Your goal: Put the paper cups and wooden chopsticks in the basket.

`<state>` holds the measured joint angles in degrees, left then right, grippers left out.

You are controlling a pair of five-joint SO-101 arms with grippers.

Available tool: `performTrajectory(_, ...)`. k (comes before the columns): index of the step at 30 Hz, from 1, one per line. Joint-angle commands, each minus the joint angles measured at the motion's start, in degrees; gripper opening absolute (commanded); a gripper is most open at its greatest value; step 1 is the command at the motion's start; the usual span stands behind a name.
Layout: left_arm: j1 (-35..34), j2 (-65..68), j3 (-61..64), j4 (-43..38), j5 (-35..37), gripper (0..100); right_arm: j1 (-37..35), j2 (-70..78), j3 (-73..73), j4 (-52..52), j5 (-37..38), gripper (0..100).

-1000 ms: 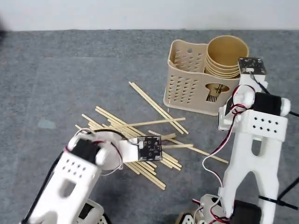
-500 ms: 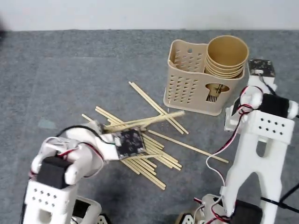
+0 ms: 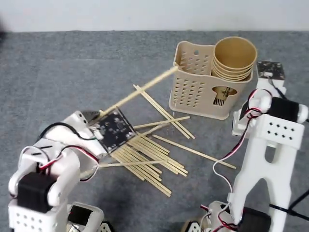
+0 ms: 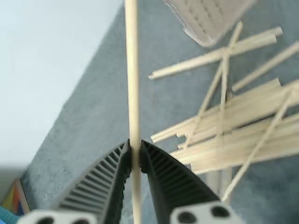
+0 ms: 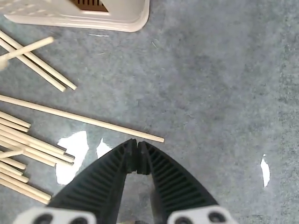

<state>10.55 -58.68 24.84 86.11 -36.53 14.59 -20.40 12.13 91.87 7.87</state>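
Holding one chopstick in the left gripper (image 4: 134, 150) right now, both ribbed jaws pinched tight on it near its lower end. The held chopstick (image 3: 140, 90) slants up off the desk (image 3: 58, 82), and its far tip reaches the near left corner of the basket (image 3: 193, 84). I cannot tell whether tip and basket wall actually touch. From the left wrist camera I see the stick running straight out between the jaws, with the basket's corner just off to one side of it.

The basket stands upright toward the far right corner of the desk. The paper cups (image 3: 235, 55) are nested in one stack in its right-hand part, rims above the basket's rim.

Below the held stick, the pile of chopsticks (image 3: 145, 157) lies flat around the middle of the desk, spreading toward the near edge, most of them roughly parallel with a few crossing over. A pair of chopsticks (image 3: 161, 111) lies side by side between the pile and the basket, angled toward the basket's front. A lone chopstick (image 3: 195, 152) lies on the right side of the pile, pointing toward the right arm (image 3: 263, 145).

The right gripper (image 5: 138, 153) is closed on nothing, its jaws meeting at the tips. It hangs over bare desk just in front of the basket, well above that lone chopstick.
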Motion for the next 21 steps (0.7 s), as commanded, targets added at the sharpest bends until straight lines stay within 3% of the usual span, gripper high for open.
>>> performTrajectory(1,-0.53,-1.41,-5.41,-2.37,6.86,1,0.57,-1.71,0.26,-0.31,0.7,0.9)
performTrajectory(6,0.0,-0.97,-4.79,-12.31,20.13,1,-0.13,-2.15,3.25,-0.92,0.7,0.9)
performTrajectory(12,7.65,-0.97,2.42,-31.21,26.29,2,-0.13,-2.15,4.22,-0.84,0.62,0.9)
performTrajectory(15,11.08,-0.88,9.63,-44.75,31.03,2,-0.31,-2.15,4.13,-0.4,0.26,0.9)
performTrajectory(21,14.77,-0.44,27.03,-79.91,31.3,2,-0.31,-2.15,4.22,-0.4,0.26,0.9)
